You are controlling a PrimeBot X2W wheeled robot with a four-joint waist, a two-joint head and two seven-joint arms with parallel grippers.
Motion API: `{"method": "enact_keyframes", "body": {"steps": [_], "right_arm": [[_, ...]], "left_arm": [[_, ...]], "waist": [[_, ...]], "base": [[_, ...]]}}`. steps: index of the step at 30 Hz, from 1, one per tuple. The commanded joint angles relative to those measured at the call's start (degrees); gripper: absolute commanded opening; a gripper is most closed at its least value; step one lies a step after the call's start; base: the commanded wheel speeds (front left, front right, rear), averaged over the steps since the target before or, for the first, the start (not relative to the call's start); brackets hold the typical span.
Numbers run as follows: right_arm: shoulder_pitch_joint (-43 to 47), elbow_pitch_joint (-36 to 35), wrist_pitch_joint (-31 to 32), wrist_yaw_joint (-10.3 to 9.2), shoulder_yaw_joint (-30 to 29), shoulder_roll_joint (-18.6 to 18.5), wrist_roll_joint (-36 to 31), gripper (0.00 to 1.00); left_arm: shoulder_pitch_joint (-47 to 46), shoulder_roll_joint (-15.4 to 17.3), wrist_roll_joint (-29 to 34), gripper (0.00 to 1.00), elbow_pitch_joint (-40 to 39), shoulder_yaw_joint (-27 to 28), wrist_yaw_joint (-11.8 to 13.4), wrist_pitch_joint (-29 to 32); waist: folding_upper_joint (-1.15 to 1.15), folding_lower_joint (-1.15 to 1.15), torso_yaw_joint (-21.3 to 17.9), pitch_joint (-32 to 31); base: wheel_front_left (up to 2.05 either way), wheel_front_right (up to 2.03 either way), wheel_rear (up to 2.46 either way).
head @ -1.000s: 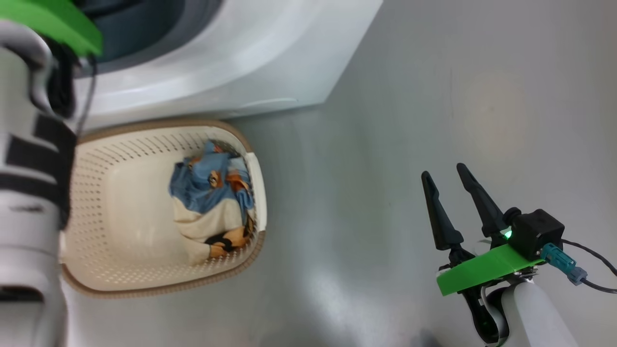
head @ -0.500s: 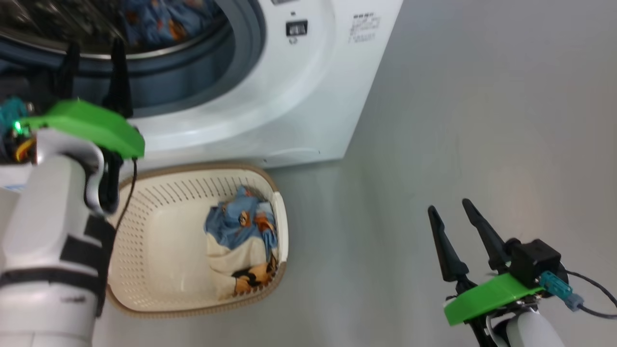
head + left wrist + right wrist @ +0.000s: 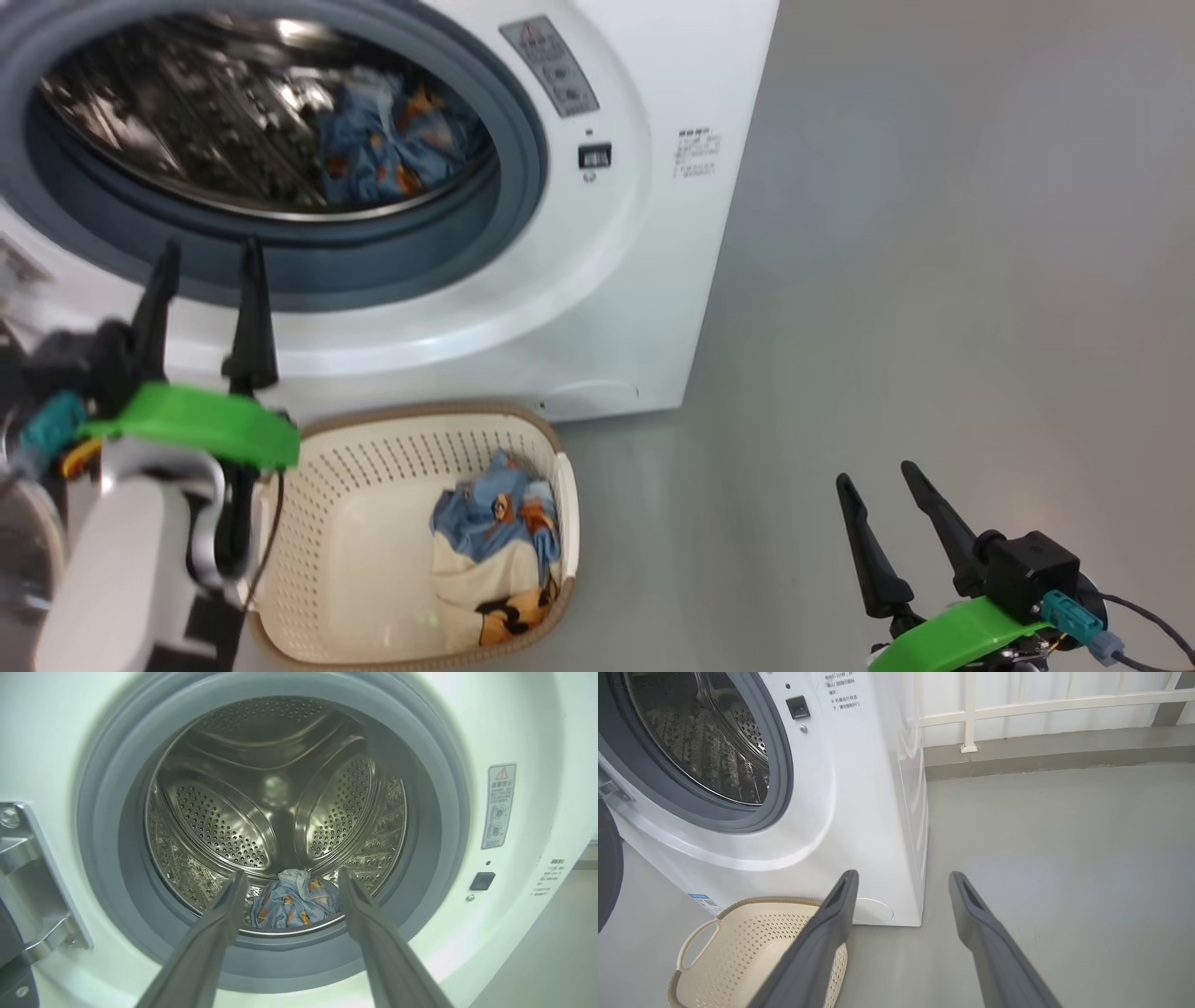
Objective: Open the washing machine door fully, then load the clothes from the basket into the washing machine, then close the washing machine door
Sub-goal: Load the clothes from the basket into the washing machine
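The washing machine [image 3: 644,280] takes up the 10-to-12 o'clock part of the head view. Its round opening is uncovered and ringed by the grey gasket [image 3: 523,187], with the steel drum [image 3: 168,103] behind. What appears to be the washing machine door [image 3: 606,868] shows as a dark curved edge at 9 o'clock in the right wrist view, swung clear of the opening. A metal hinge bracket [image 3: 32,891] sits on the machine's face at 8 o'clock in the left wrist view. A blue printed piece [image 3: 292,903] lies at the 6 o'clock bottom of the drum. The basket [image 3: 411,415] stands on the grey floor [image 3: 934,280] just in front of the machine's base, at 6 o'clock from the opening. The clothes [image 3: 495,551] in it, light-blue fabric over a cream piece with orange and black print, are bunched against its 3 o'clock wall. The left gripper [image 3: 209,247] hovers before the lower gasket, at 7 o'clock of the opening. Its two dark fingers are spread apart with nothing between them and point into the drum, framing the blue piece without touching it. The right gripper [image 3: 876,471] hangs over bare floor at 4 o'clock in the head view, well apart from basket and machine, its fingers likewise parted and empty. A warning label [image 3: 499,805] sits at 3 o'clock of the opening.
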Motion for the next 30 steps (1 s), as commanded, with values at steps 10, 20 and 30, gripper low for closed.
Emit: {"method": "enact_keyframes", "body": {"steps": [10, 20, 30], "right_arm": [[1.30, -2.67, -0.28, 0.09, 2.31, -0.01, -0.81, 1.00], [1.56, -4.57, -0.28, 0.09, 2.55, -0.01, -1.99, 1.00], [2.15, -5.88, -0.28, 0.09, 2.34, -0.01, -2.43, 1.00]], "left_arm": [[13.74, 3.24, 1.51, 1.00, -13.12, 4.70, 4.08, -0.36], [27.64, 1.43, 3.40, 1.00, -23.16, 7.81, 8.97, -0.36], [36.18, -0.35, 4.40, 1.00, -27.29, 9.85, 10.68, -0.36]], "waist": [[0.00, 0.00, -0.66, -5.22], [0.00, 0.00, -1.74, -6.87], [0.00, 0.00, -1.89, -7.38]], "base": [[0.00, 0.00, 0.00], [0.00, 0.00, 0.00], [0.00, 0.00, 0.00]]}}
